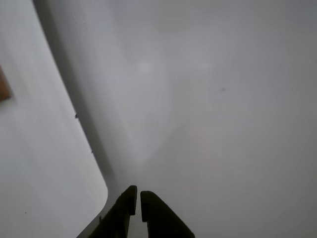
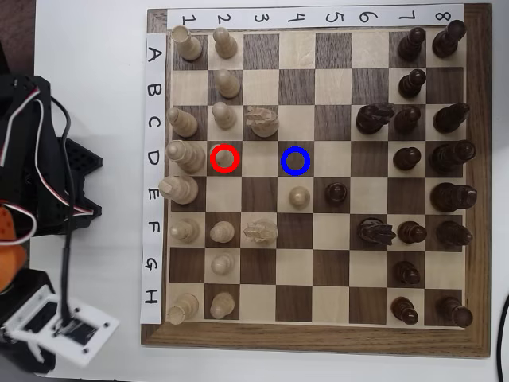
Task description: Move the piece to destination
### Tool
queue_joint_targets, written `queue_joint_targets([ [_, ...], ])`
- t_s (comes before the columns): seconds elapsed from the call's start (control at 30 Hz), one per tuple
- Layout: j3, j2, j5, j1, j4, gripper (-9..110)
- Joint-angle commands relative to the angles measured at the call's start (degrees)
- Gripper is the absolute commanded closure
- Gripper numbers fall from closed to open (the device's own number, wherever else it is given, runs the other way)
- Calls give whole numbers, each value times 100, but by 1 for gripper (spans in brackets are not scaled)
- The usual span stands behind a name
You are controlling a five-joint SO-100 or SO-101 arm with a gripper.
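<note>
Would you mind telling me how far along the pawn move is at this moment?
Nothing looks done: the pale pawn stands in the red ring, and the blue-ringed square is empty. Nothing is in hand; the gripper shows narrow-gapped, empty jaws off the chessboard. Reaching, grasping, carrying and placing remain.
</note>
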Motion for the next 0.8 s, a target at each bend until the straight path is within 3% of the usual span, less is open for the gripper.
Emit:
queue_joint_targets([
  [0.0, -861, -185, 448, -88, 70, 101],
  [0.4, -2944, -35, 1775, -1178, 1389, 100],
  [0.77, -4957, -325, 2707, -3234, 2224, 96],
])
